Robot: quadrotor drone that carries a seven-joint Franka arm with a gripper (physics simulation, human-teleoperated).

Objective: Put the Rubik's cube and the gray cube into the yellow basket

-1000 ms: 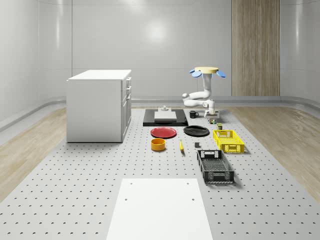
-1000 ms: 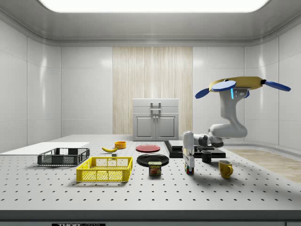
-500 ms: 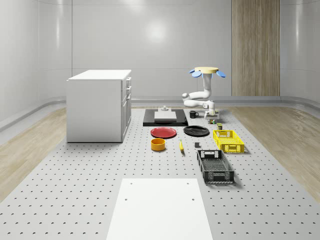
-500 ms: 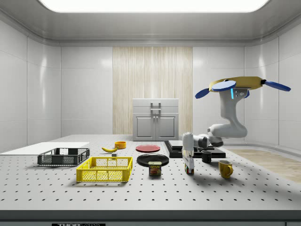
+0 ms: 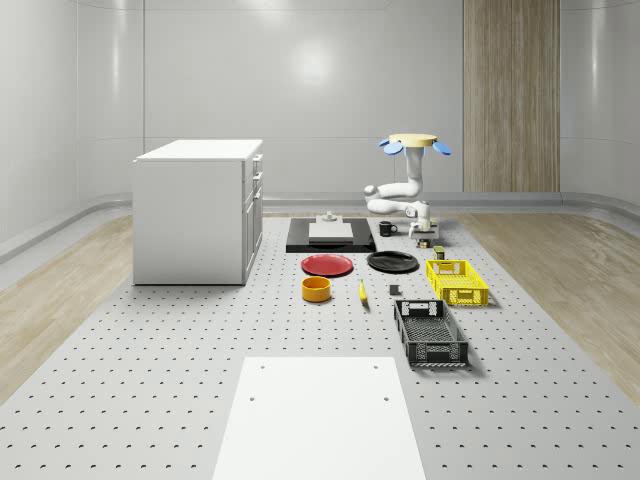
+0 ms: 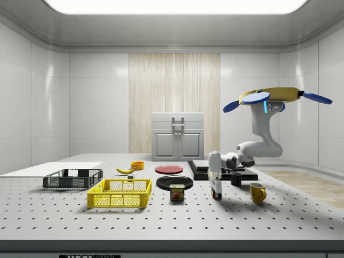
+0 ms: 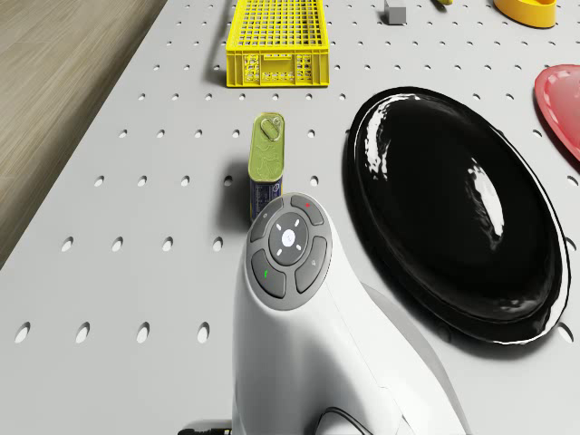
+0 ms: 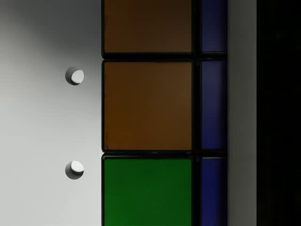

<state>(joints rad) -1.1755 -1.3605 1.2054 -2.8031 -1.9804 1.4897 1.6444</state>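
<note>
One risk: with the drone [image 6: 271, 97] hovering over the tabletop [image 6: 172, 220], your tool [image 6: 215, 188], grip unreadable, is hanging right at the Rubik's cube [image 8: 148, 106]. Swaying could be shoving it toward the can [image 6: 177, 192] at its nine o'clock, side view.

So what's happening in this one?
The drone hovers above the table's far end, its arm reaching down so the gripper sits right at the Rubik's cube, which fills the wrist view up close. The yellow basket holds nothing yet, and the gray cube lies on the table beyond it, beside the basket's far end.
</note>
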